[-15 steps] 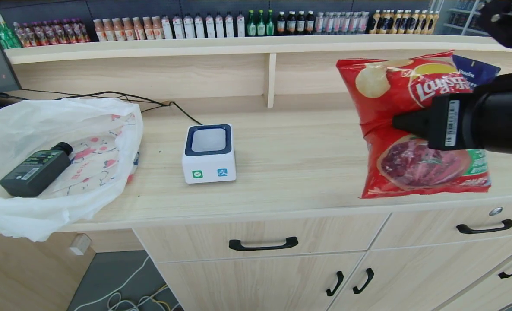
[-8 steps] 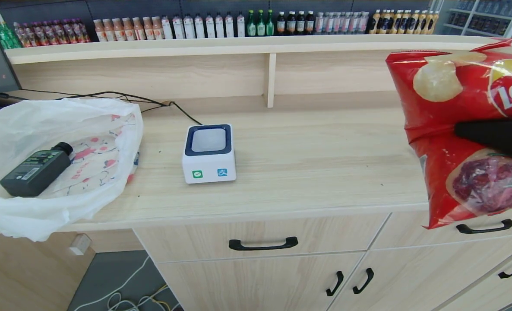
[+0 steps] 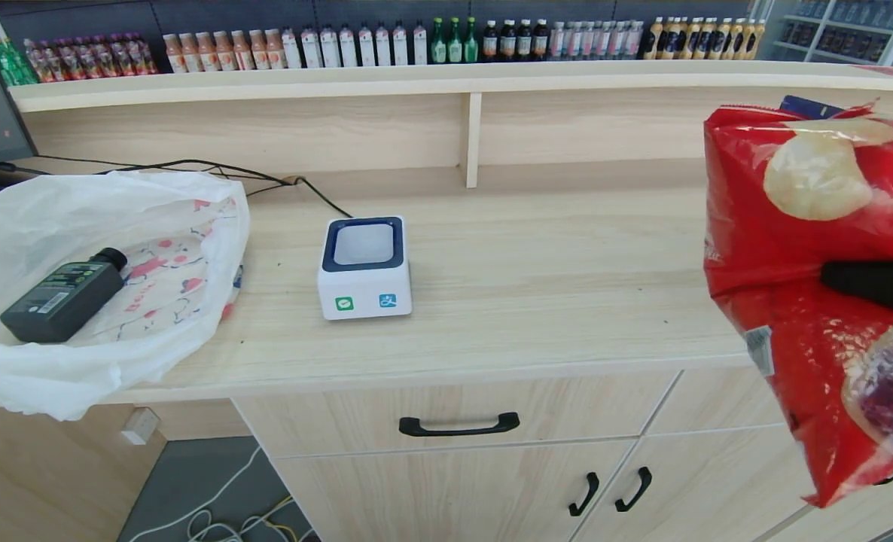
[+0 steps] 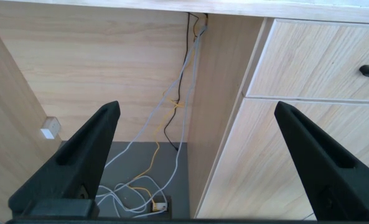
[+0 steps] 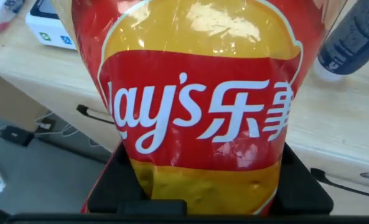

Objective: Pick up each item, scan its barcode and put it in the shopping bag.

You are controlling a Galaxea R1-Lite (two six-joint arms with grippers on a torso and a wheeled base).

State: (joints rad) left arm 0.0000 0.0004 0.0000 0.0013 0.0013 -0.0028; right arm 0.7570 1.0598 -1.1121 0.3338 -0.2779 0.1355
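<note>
Two arms, one job in hand: the right end effector (image 5: 200, 193) is pinching the red chip bag (image 3: 815, 301), one black finger (image 3: 868, 284) laid across its front, and the bag hangs in the air at the right, past the near edge of the tabletop (image 3: 537, 278). My read is that the scan comes next. The white scanner (image 3: 364, 267) sits mid-tabletop with its window facing up, so the bag wants carrying left and turning until the barcode looks down onto that window. A small pale label (image 3: 759, 350) shows near the bag's left edge, though I cannot tell if it is the barcode. The film is slick and puffy, so a slow swing and a firm squeeze look wise. The shopping bag (image 3: 100, 248) lies open at far left with a dark bottle (image 3: 62, 295) already inside. The head view lays out that whole route, scanner then bag. The right wrist view adds the grip itself: fingers on both sides of the pack's lower part, plus a dark blue pack (image 5: 352, 37) on the tabletop beyond. The left wrist view adds the left end effector (image 4: 196, 162), fingers spread wide and empty, down by the cabinet front (image 4: 308, 68) above loose cables (image 4: 140, 193) on the floor.
</note>
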